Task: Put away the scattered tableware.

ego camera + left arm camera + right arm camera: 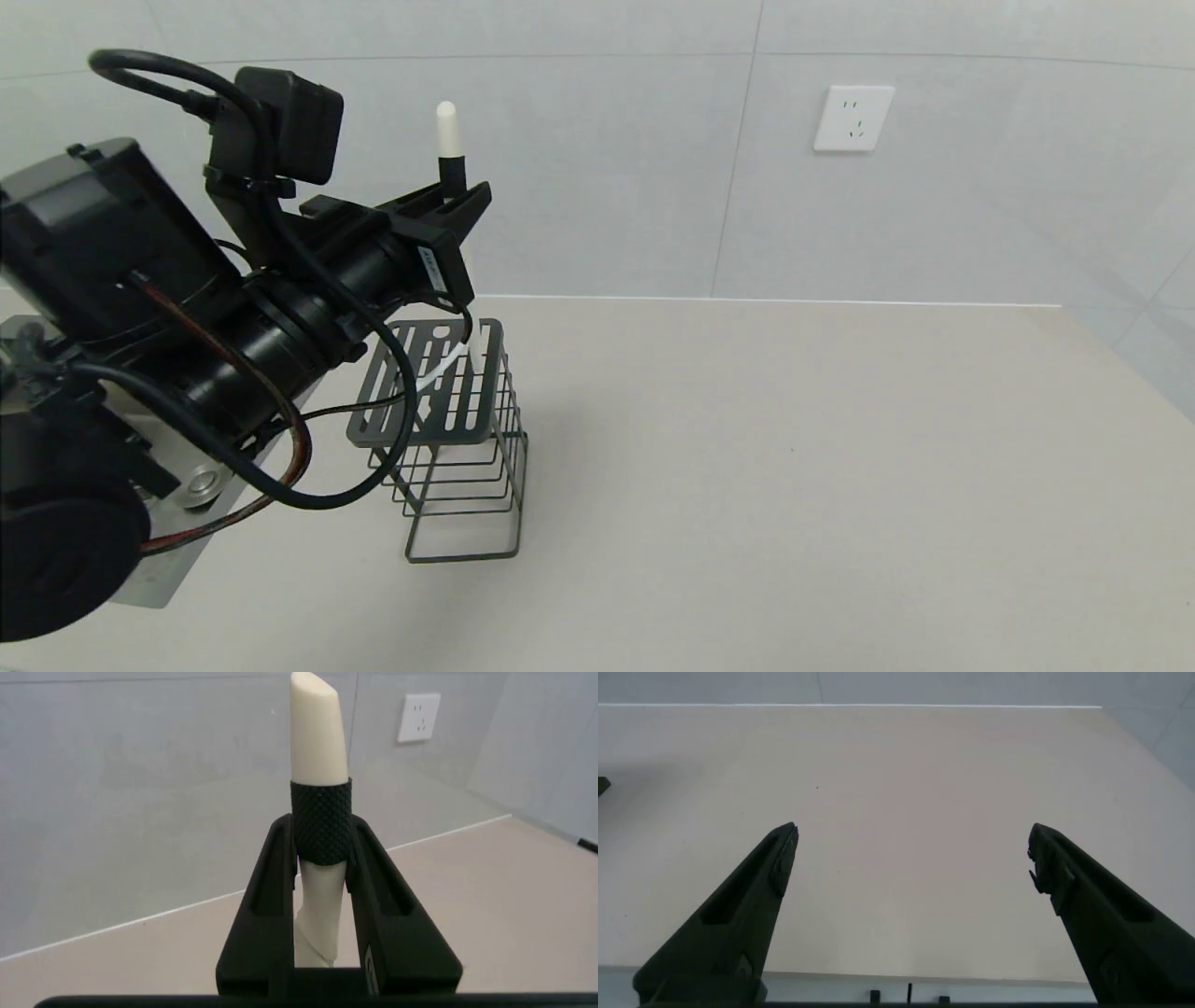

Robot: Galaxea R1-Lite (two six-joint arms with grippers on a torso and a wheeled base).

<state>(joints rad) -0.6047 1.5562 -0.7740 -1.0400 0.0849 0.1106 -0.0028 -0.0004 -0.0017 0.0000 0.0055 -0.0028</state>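
L gripper clamped on white utensil above wire rack; R gripper spread wide.
Utensil stood upright, pinched at its black textured band, rounded end up, lower end down by the rack's slotted top; whether it sat in a slot, couldn't tell. Rack stood on the table away from the wall. R gripper hung over bare tabletop, fingers far apart, holding nothing.

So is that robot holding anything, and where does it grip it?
The left gripper clamps an upright white stick-shaped utensil by its black textured band; the right gripper is open and empty.
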